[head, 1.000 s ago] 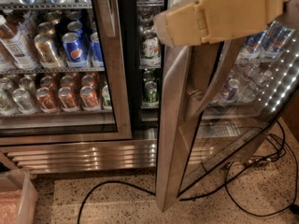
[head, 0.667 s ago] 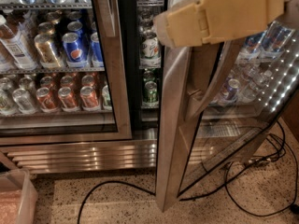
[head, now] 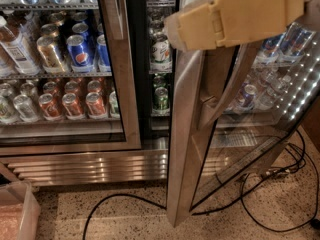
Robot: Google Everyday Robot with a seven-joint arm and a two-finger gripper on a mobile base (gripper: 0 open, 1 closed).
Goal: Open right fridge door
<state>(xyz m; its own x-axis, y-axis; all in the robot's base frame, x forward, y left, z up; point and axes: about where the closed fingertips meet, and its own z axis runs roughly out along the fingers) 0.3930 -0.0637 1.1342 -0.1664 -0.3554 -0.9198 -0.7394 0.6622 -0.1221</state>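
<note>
The right door [head: 182,134] stands swung open toward the camera, with cans [head: 161,98] visible beside its edge. The tan gripper [head: 235,15] sits across its upper part. Whether the gripper is spread or closed cannot be told.

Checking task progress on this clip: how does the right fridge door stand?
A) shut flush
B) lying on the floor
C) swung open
C: the right fridge door stands swung outward, its edge toward the camera; the gripper is at the top of the view, before the door's upper part.
</note>
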